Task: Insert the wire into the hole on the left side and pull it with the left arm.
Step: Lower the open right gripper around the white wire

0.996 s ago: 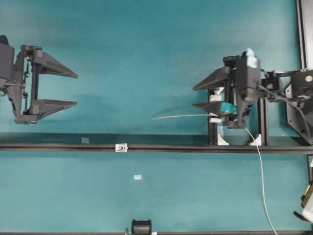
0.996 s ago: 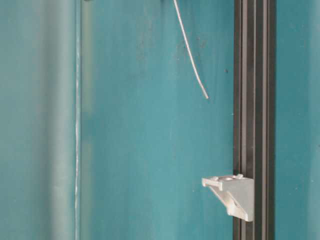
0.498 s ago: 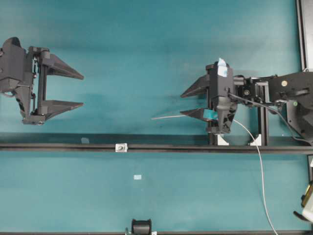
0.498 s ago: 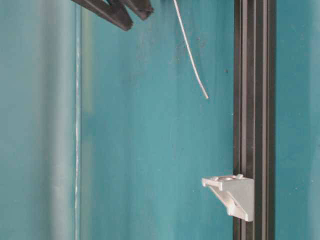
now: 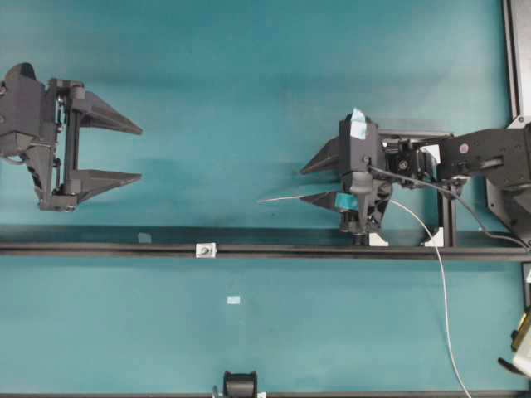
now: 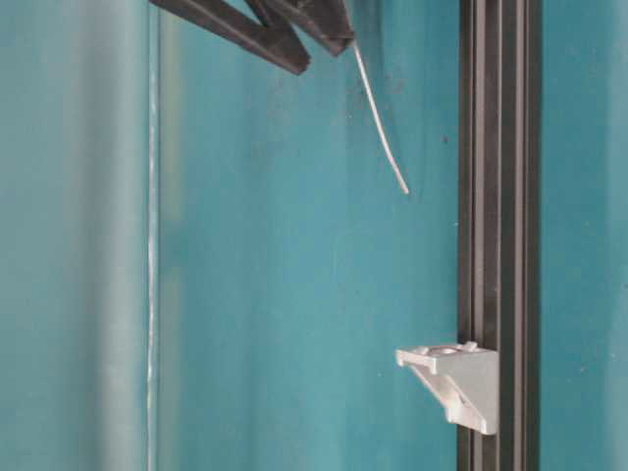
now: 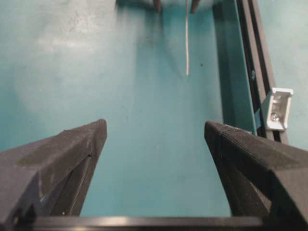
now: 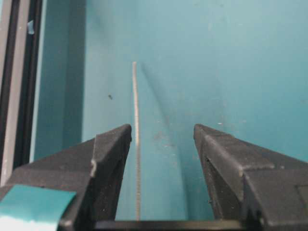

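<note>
The wire point(image 5: 286, 197) is thin and pale; it lies on the teal table with its straight tip pointing left. My right gripper point(image 5: 304, 186), with teal tape on it, is open astride the wire. In the right wrist view the wire point(image 8: 135, 120) runs between the fingers point(image 8: 113, 159), close to the left one and not pinched by the right gripper point(image 8: 162, 132). The small white block point(image 5: 205, 249) with the hole sits on the black rail point(image 5: 99, 248). My left gripper point(image 5: 137, 152) hangs wide open at the far left, holding nothing. The left wrist view shows the left gripper point(image 7: 154, 132), the wire point(image 7: 187, 43) and the block point(image 7: 277, 108).
The black rail crosses the whole table below both grippers. White clamp pieces point(image 5: 377, 239) stand on it under the right arm. The wire's slack point(image 5: 444, 307) trails to the bottom right. A small pale patch point(image 5: 233, 300) lies below the rail. A black frame point(image 5: 509, 50) borders the right edge.
My right gripper has slid left along the wire toward its tip, still open. The left gripper shifted slightly right early on, then stayed still. The wire has not moved.
</note>
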Tool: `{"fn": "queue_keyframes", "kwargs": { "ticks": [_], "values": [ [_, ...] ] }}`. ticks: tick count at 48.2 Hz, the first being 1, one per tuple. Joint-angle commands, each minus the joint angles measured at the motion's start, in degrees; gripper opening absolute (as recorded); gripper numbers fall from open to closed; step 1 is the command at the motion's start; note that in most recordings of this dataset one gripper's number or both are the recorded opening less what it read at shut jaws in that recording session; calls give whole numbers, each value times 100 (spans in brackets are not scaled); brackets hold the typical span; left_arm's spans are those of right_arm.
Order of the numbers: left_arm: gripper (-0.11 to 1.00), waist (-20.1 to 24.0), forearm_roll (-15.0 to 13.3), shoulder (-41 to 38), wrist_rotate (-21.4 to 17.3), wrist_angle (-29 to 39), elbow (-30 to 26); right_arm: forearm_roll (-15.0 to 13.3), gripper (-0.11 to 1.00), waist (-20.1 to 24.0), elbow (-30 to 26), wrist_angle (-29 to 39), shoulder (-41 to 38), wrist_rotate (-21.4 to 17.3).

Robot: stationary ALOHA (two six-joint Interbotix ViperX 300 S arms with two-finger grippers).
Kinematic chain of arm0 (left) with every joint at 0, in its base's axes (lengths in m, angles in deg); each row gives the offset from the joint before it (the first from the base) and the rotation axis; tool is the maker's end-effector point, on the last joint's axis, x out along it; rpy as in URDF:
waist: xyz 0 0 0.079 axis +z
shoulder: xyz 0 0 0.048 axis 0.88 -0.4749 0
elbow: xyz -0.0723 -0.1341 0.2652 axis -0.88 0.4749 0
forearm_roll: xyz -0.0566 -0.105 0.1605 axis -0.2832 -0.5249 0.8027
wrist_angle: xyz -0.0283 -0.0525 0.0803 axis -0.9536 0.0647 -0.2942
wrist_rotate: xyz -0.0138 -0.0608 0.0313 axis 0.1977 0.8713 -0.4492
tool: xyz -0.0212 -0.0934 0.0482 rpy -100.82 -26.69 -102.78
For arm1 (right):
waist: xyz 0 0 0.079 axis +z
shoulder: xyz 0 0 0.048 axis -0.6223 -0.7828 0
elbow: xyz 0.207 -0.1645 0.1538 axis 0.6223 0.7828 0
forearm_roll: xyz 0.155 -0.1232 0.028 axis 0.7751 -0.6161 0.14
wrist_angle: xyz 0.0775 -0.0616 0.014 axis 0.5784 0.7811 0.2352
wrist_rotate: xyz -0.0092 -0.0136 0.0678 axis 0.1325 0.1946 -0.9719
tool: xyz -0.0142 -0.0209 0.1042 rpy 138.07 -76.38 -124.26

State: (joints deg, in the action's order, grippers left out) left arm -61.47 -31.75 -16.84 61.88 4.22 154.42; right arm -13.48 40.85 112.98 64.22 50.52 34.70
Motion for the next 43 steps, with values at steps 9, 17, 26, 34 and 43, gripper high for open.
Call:
{"fn": "queue_keyframes", "kwargs": {
  "ticks": [9, 17, 26, 34, 43],
  "values": [
    [67, 9, -9, 26, 0, -18, -88, 9, 62, 18, -211, -26, -202, -237],
    [67, 9, -9, 18, 0, -26, -88, 9, 62, 18, -264, -53, -299, -281],
    [67, 9, -9, 0, 0, -26, -97, 9, 62, 26, -334, -79, -387, -281],
    [67, 9, -9, -79, 0, -26, -105, 9, 62, 26, -352, -79, -422, -281],
    [67, 9, -9, -141, 9, -18, -132, 9, 62, 26, -352, -79, -413, -281]
  ]
}}
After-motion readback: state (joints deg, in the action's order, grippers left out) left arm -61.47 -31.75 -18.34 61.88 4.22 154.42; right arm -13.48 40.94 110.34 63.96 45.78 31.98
